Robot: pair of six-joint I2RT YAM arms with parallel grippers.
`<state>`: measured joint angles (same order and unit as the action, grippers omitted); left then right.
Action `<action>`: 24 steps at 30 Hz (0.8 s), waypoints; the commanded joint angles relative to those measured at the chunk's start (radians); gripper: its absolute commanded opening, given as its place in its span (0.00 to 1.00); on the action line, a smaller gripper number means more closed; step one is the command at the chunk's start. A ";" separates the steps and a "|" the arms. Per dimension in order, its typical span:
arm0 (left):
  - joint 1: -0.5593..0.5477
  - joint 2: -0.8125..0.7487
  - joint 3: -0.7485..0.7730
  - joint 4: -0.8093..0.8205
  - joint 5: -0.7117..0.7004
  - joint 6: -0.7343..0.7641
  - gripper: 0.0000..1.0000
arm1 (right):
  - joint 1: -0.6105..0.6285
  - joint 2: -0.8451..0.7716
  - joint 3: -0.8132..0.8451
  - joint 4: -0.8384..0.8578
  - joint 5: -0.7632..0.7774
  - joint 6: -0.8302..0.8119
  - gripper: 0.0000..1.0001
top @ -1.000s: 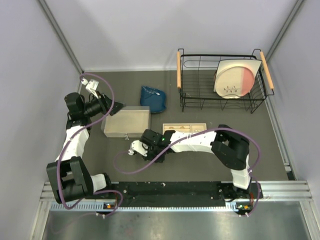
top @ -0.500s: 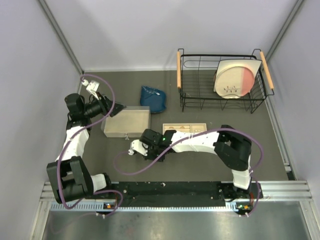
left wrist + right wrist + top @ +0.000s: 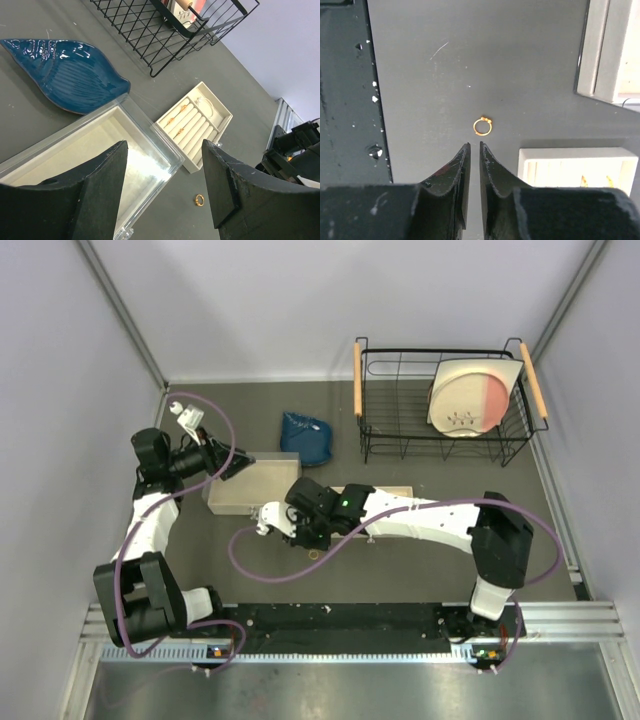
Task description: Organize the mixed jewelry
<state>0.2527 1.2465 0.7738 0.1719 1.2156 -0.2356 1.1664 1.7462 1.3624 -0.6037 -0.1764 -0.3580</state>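
Observation:
A small gold ring (image 3: 482, 126) lies on the dark table just ahead of my right gripper (image 3: 474, 145), whose jaws are almost closed with nothing between them. The ring also shows in the left wrist view (image 3: 199, 200), near the corner of the pale slotted tray (image 3: 220, 125). That tray holds several gold rings (image 3: 181, 111) in its slots and a thin silver hoop (image 3: 206, 105). My left gripper (image 3: 164, 145) is open and empty above the open pale box (image 3: 60, 150). In the top view the left gripper (image 3: 238, 466) is over the box's far left corner.
A blue leaf-shaped dish (image 3: 305, 437) lies behind the box (image 3: 255, 488). A black wire rack (image 3: 440, 405) with a plate in it stands at the back right. The black base plate (image 3: 345, 100) runs along the near edge. Purple cables loop beside both arms.
My right arm has stretched out and its gripper has moved a little away from the near edge, toward the box and tray. My left gripper has barely moved over the box.

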 commanded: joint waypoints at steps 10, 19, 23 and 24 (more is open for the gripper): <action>0.006 0.051 0.065 -0.034 -0.011 0.044 0.66 | 0.001 0.027 -0.109 0.146 0.072 -0.366 0.25; 0.014 0.077 0.084 -0.051 -0.018 0.047 0.66 | 0.007 0.113 -0.094 0.159 0.040 -0.467 0.29; 0.017 0.080 0.087 -0.054 -0.021 0.051 0.66 | 0.010 0.147 -0.089 0.165 0.028 -0.476 0.30; 0.017 0.082 0.087 -0.054 -0.021 0.051 0.66 | 0.010 0.153 -0.089 0.166 0.026 -0.478 0.29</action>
<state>0.2607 1.3209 0.8238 0.1043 1.1885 -0.2073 1.1687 1.8732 1.2507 -0.4751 -0.1188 -0.8021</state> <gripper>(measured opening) 0.658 0.295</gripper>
